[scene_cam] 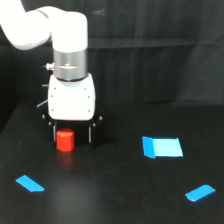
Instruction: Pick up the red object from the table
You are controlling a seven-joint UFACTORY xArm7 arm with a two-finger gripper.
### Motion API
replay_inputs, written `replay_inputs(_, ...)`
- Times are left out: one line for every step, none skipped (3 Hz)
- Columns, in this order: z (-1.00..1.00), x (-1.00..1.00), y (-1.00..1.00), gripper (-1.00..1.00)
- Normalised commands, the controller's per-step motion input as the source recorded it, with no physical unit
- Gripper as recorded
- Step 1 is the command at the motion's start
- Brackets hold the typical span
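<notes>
A: Starting nearest us, what is lying on the desk point(115, 200)?

B: Two blue patches are sitting at the front, one at the near left point(30, 183) and one at the near right point(200, 192). A bigger blue patch point(162, 147) is lying farther back on the right.

A: And the red block point(65, 140)?

B: It is standing upright on the desk, left of centre, well apart from the patches. The gripper point(72, 133) is hanging right over it, its jaws spread wide with the block sitting nearer the left finger than the right.

A: So the grasp is coming up. How should it go?

B: I would be shifting slightly left so the block is centred, keeping the fingers vertical and low around its sides, then closing gently so it is not tipping or sliding. Farther back, only the white arm point(45, 25) and dark curtain point(160, 30) are showing.
</notes>
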Motion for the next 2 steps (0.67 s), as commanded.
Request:
replay_inputs(-0.39, 0.07, -0.11, -0.99)
replay_inputs(0.13, 0.01, 0.09, -0.96)
